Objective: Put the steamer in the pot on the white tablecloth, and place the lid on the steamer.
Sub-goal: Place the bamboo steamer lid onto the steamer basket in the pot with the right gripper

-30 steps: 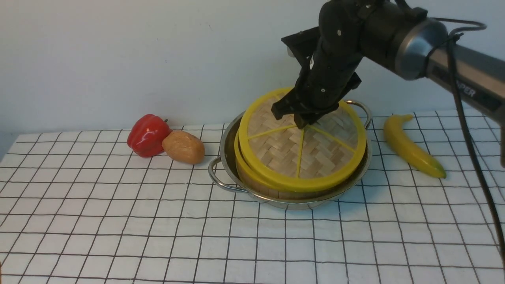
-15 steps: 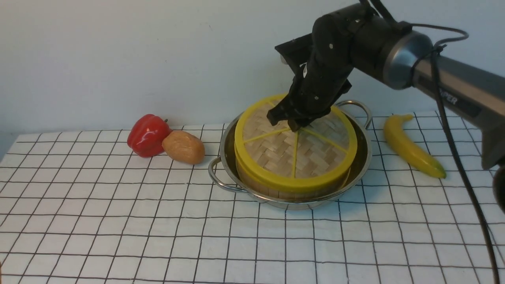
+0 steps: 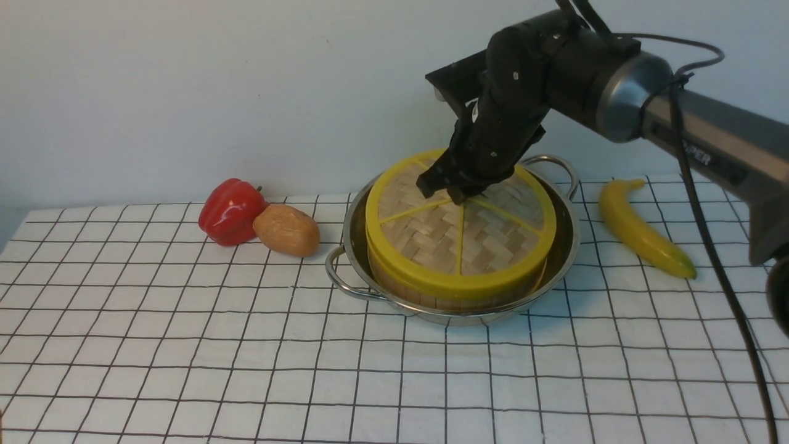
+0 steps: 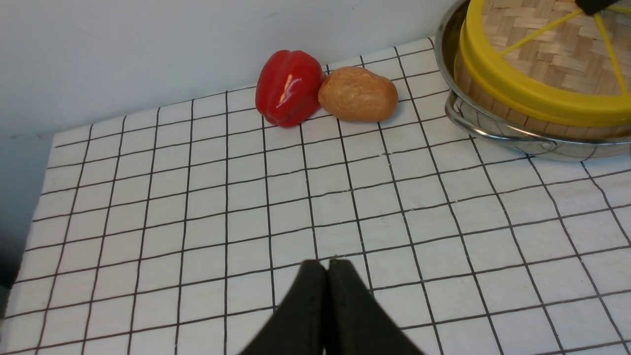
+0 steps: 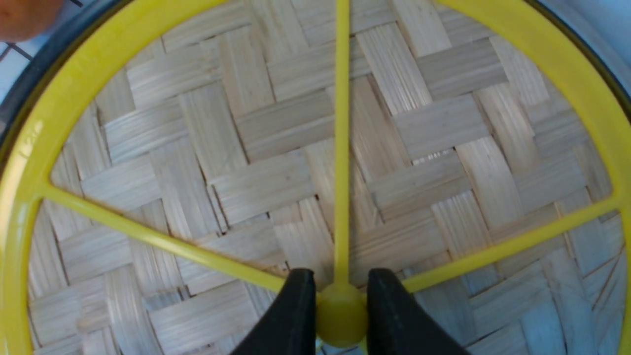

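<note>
From the front, you have the round woven-bamboo lid with yellow rim capping the bamboo steamer inside the shiny steel pot, right arm directly above.

Your left wrist view shows the left jaws pressed together, well apart from them.

Your right wrist view shows the right jaws pinching the yellow centre knob; release probably means opening, then rising straight off it.

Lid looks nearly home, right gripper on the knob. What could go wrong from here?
The right gripper grips the knob, so an uneven release might drag the lid askew. The steamer has gaps on both sides in the pot, so a sideways pull could shift it too.
</note>
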Controlling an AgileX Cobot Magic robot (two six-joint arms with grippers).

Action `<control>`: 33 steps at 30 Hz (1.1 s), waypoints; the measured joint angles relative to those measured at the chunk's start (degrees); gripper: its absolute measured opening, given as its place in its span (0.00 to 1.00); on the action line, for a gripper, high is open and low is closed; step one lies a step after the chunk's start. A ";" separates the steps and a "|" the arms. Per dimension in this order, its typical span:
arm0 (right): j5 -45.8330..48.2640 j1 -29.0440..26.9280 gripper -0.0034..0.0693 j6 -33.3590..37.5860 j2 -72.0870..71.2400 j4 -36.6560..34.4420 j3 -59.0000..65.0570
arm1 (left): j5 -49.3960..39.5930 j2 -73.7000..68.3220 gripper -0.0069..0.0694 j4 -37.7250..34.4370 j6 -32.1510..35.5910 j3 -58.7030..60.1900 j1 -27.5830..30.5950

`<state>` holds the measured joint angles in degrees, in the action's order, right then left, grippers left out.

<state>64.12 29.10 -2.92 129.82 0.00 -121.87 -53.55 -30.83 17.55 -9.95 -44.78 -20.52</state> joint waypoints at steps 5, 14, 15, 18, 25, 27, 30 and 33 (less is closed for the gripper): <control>-1.13 0.00 0.25 0.76 0.24 -1.06 0.00 | 0.00 0.00 0.07 0.00 0.00 0.00 0.00; -1.15 0.00 0.25 0.89 0.41 -1.17 -0.06 | 0.00 0.00 0.07 0.00 0.00 0.00 0.00; -1.15 0.00 0.25 0.89 0.41 -1.17 -0.06 | 0.00 0.00 0.07 0.00 0.00 0.00 0.00; -1.15 0.00 0.25 0.89 0.41 -1.17 -0.06 | 0.00 0.00 0.07 0.00 0.00 0.00 0.00; -0.96 0.00 0.25 0.89 0.41 -1.17 -0.06 | 0.00 0.00 0.07 0.00 0.00 0.00 0.00; -0.91 0.00 0.25 0.84 0.41 -1.17 -0.06 | 0.00 0.00 0.07 0.00 0.00 0.00 0.00; -0.84 0.00 0.25 0.55 0.41 -1.17 -0.06 | 0.00 0.00 0.07 0.00 0.00 0.00 0.00; -0.84 0.00 0.25 0.45 0.41 -1.17 -0.06 | 0.00 0.00 0.07 0.00 0.00 0.00 0.00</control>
<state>63.28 29.10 -2.47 130.22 -1.17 -121.93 -53.55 -30.83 17.55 -9.95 -44.78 -20.52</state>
